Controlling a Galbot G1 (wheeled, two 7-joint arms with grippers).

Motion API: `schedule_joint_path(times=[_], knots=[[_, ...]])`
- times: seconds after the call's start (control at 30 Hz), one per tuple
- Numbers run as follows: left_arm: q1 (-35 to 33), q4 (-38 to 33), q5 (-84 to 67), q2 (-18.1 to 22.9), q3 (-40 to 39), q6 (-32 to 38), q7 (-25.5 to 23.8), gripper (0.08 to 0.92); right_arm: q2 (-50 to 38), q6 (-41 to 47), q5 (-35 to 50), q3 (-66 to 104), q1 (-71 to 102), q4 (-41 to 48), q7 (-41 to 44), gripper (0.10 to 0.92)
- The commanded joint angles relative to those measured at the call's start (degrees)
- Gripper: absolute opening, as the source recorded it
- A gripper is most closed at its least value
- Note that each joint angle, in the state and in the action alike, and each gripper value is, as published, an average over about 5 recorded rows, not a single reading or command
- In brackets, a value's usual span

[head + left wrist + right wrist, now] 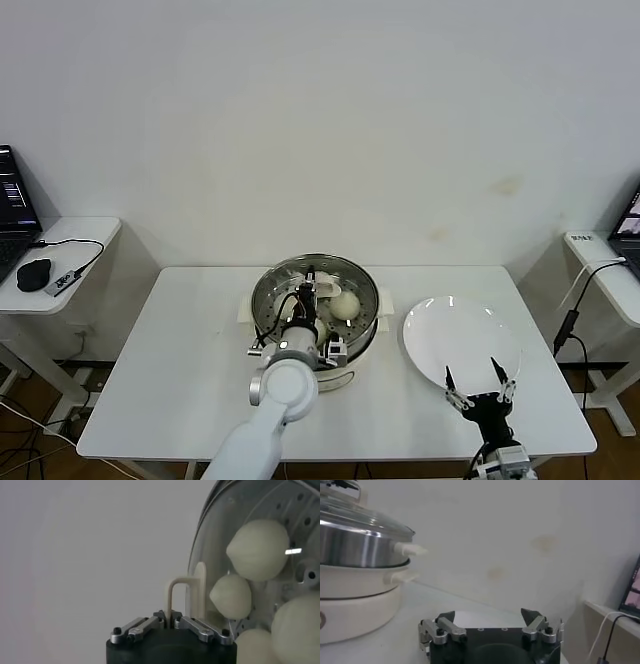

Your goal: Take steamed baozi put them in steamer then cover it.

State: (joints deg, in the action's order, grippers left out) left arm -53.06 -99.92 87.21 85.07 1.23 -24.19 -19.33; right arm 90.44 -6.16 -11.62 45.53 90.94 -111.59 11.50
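The steamer is seen at the middle of the white bench, its glass lid set on top. Baozi are visible through the glass, inside the basket. The left gripper is placed over the steamer — its jaws are closed on the cream lid handle. The right gripper is held at the near edge of an empty white plate, to the steamer's right — jaws spread wide, nothing held.

White table, steamer, white plate
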Motion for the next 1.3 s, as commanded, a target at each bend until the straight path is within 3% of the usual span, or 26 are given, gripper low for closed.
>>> schedule_joint_path(times=[0.03, 0.33, 0.6, 0.93, 1.13, 1.23, 1.3], knots=[[-0.3, -0.2, 0.1, 0.2, 0.1, 0.1, 0.2, 0.136, 0.0, 0.0, -0.1, -0.1, 0.0, -0.1, 0.0, 0.823], [-1.3, -2.4, -0.2, 0.2, 0.8, 0.5, 0.8, 0.163, 0.0, 0.0, -0.2, -0.2, 0.1, -0.2, 0.0, 0.823], [-6.7, -10.5, -1.6, -2.2, 0.4, 0.8, 0.8, 0.392, 0.0, 0.0, -0.4, -0.2, 0.1, -0.2, 0.0, 0.823], [-18.2, -25.0, -8.2, -7.3, 2.4, 2.6, 3.0, 0.686, -0.1, -0.1, -0.5, 0.0, 0.6, -0.4, 0.0, 0.823], [-29.1, -32.4, -23.0, -11.8, 7.8, 6.1, 10.7, 0.813, -0.5, -0.7, -0.1, 0.0, 1.1, -0.2, -0.1, 0.823], [-34.0, -32.9, -41.5, -12.6, 13.2, 9.5, 18.4, 0.821, -1.2, -1.3, 0.8, -0.1, 1.5, -0.1, -0.1, 0.823], [-36.4, -31.2, -55.1, -12.4, 18.0, 15.7, 22.9, 0.822, -1.7, -1.7, 1.6, -0.2, 1.8, -0.2, -0.2, 0.823]])
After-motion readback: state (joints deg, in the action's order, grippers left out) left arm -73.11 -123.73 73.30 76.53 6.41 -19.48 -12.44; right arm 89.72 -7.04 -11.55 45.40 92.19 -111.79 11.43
